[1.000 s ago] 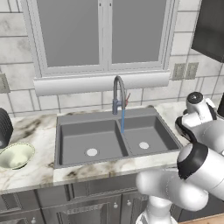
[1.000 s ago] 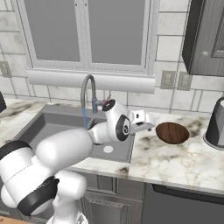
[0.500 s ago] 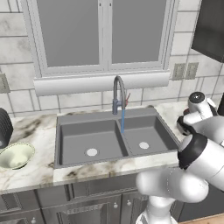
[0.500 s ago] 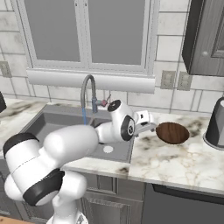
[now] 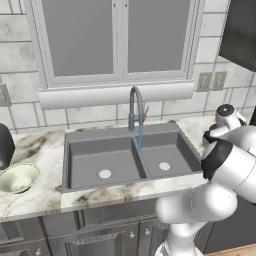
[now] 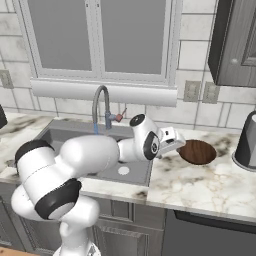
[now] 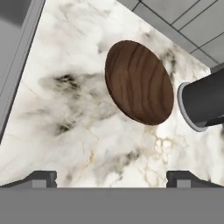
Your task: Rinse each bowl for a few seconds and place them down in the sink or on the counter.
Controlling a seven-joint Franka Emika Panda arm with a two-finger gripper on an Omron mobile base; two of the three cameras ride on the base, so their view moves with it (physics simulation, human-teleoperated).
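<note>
The gripper [image 6: 176, 145] hangs over the counter [image 6: 210, 187] on the right side of the sink [image 6: 75, 137], and its jaws stand wide apart with nothing between them. The step in hand seems to be the approach to the brown bowl [image 7: 138, 82], which lies on the marble just beyond the fingertips [image 7: 41, 177] in the hand view, not yet between them. To do this step well, I think the hand should go forward until one finger is inside the rim and the other is outside, and then come down before the jaws close; because the bowl is shallow and wide, a grip across the whole bowl will probably not work, so the rim is the better place. The dark grey cylinder [image 7: 204, 104] stands just beside the bowl on its right side, so the hand should take the near edge and not push the bowl against it. A thin blue stream of water [image 5: 140, 137] already runs from the faucet [image 5: 135, 106] into the right basin. The brown bowl looks like dark reddish wood with clear grain lines, round and rather flat. The second bowl, the pale green bowl [image 5: 18, 178], sits on the counter left of the sink, beside a black ribbed object [image 5: 5, 146], and it is deeper.
</note>
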